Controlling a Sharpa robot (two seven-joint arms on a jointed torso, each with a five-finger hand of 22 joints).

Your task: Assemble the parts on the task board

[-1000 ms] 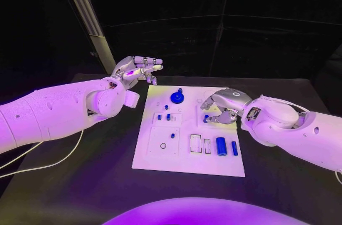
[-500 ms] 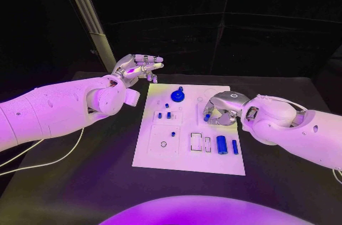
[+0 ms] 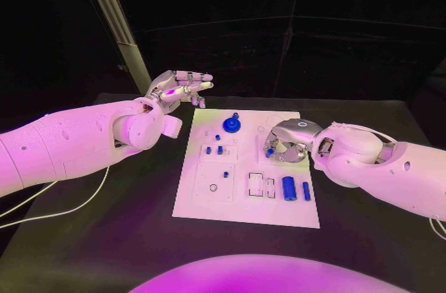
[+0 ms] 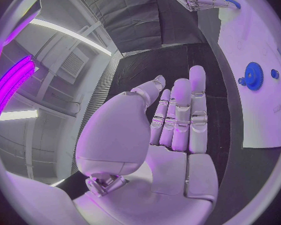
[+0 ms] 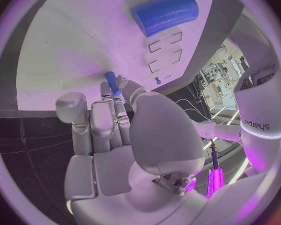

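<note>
One white board [image 3: 243, 206] lies mid-bench [image 3: 111, 241], carrying about ten blue parts. Right hand [image 3: 286, 145], at its 3 o'clock edge, closes on a blue peg [image 5: 112, 82], half hidden. Left hand [image 3: 176, 89], at 11 o'clock, hovers empty, fingers apart.

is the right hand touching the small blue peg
Touching. In the right wrist view the right hand has the blue peg at its fingertips over the board; the head view agrees.

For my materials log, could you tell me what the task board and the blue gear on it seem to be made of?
Task board: probably rigid plastic or painted metal; flat, white, matte, with cut recesses. Blue gear: likely moulded plastic; uniform saturated colour, soft sheen.
</note>
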